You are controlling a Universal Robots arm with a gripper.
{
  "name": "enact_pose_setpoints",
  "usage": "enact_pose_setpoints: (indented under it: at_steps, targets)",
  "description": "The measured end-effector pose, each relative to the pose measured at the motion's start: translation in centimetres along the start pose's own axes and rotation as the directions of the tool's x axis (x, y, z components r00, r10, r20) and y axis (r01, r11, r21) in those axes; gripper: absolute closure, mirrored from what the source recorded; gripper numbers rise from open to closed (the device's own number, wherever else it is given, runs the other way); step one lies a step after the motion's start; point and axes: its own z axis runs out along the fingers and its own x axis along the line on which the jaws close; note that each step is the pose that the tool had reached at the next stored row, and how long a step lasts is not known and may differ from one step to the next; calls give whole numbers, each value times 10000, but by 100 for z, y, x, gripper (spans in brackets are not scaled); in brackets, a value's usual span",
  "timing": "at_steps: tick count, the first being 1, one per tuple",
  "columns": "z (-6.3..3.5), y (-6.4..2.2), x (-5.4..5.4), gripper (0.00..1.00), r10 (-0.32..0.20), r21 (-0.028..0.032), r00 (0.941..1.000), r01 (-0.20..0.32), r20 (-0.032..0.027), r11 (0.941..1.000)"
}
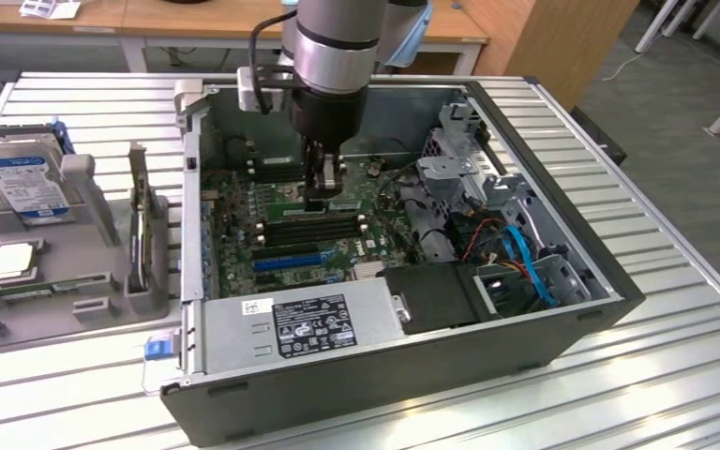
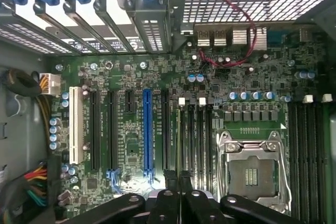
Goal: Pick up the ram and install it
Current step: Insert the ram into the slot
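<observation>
Far left of the exterior view, a grey tray [image 1: 85,251] sits on the counter [image 1: 660,309]. It holds a drive [image 1: 20,178] with a blue label. Just right of the drive, a stand [image 1: 147,281] props something thin upright, can't tell what.

Middle of the frame is the open case [image 1: 373,394]. The arm [image 1: 335,47] drops in from top centre, and the claw [image 1: 322,192] is way down inside, low over the motherboard [image 1: 247,202]. The power supply [image 1: 297,323] runs along the case's near wall. Some blue cables [image 1: 529,267] are bundled toward the exterior view's right.

In the wrist view the fingers [image 2: 164,203] are pinched almost together on the ram [image 2: 178,140]. You see it edge-on, just a skinny green strip coming out from between the tips. It lines up with the first of the black slots [image 2: 197,140], between the blue slot [image 2: 147,129] and the CPU socket [image 2: 252,174]. A white clip sits at its far end. Honestly can't tell if the stick is touching the slot, pushed in, or just above it. The claw is definitely clamped on it though.
</observation>
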Motion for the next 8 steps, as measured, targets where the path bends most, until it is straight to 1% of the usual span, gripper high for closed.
enact_pose_setpoints:
  at_steps: [4,8]
  targets:
    - [72,-1,-3,88,2,1,10000,-2,-13,10000]
    - [80,-1,-3,88,-4,0,10000,4,-19,10000]
